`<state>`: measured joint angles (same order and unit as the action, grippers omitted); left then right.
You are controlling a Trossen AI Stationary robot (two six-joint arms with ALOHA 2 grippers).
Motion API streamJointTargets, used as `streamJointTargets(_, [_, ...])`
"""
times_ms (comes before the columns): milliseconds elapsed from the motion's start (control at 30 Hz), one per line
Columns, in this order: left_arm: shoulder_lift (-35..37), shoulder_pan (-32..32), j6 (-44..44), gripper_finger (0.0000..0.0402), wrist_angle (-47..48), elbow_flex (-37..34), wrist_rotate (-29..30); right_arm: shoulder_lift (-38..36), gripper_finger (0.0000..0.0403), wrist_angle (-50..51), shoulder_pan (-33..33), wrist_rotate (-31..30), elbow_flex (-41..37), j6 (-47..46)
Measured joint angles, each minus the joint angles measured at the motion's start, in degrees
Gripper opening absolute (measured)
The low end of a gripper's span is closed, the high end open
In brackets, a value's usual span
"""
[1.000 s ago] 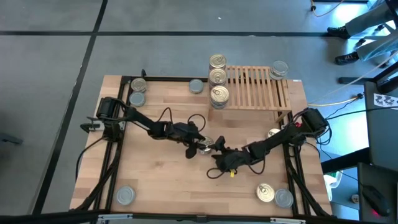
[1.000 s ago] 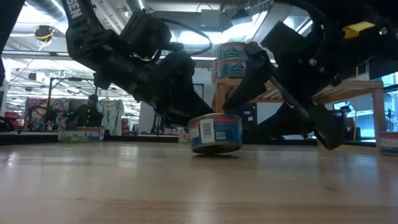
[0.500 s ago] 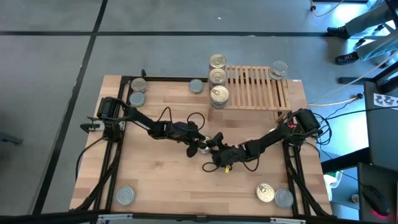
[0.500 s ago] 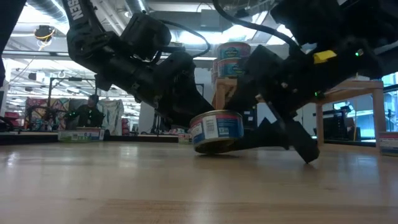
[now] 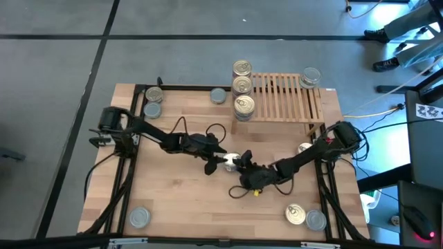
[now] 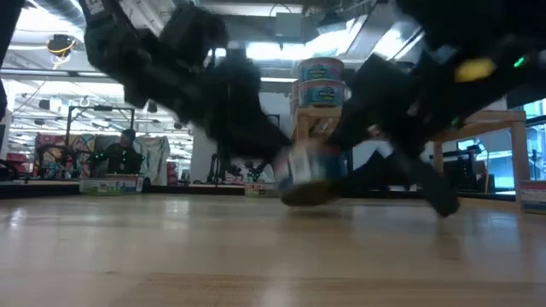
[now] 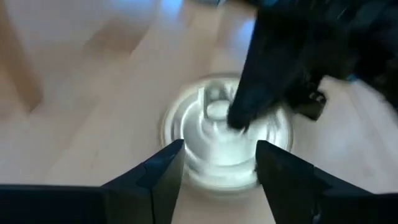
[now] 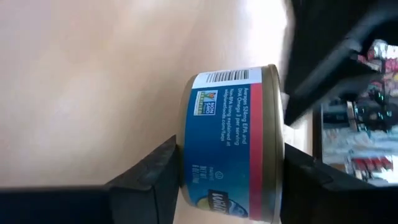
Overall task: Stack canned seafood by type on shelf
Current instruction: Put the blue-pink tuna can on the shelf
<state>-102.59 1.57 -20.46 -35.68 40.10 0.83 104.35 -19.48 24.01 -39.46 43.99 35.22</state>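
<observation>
I'm seeing the right (image 5: 241, 166) gripper holding one can (image 5: 230, 161) mid-tabletop, the left empty beside it; three gold-top cans (image 5: 242, 86) sitting at the shelf (image 5: 284, 97) left end.

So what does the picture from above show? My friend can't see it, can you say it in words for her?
Two dark robot arms meet at mid-table, the right gripper holding one silver-topped can, the left gripper empty beside it. Behind them, a small slatted wooden shelf holds three gold-topped cans in a row and one silver-topped can.
</observation>
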Motion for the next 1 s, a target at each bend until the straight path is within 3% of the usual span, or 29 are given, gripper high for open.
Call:
streamJointTargets(267, [10.4, 0.0, 2.9, 0.0198, 15.2, 0.3, 4.9, -13.1, 0.0193, 12.2, 6.7, -2.1, 0.2, -6.7])
streamJointTargets(533, [10.3, 2.1, -0.1, 0.0198, 23.7, 0.4, 10.3, -29.7, 0.0193, 24.7, 10.6, -11.6, 0.2, -8.4])
streamJointTargets(767, [10.0, 4.5, -0.4, 0.0198, 23.2, 0.5, 13.1, -40.8, 0.0193, 34.1, 8.7, -24.1, 0.2, -7.5])
streamJointTargets(1000, [10.0, 5.8, -0.5, 0.0198, 23.1, 0.5, 13.7, -47.8, 0.0193, 39.2, 0.7, -29.3, 0.2, -6.9])
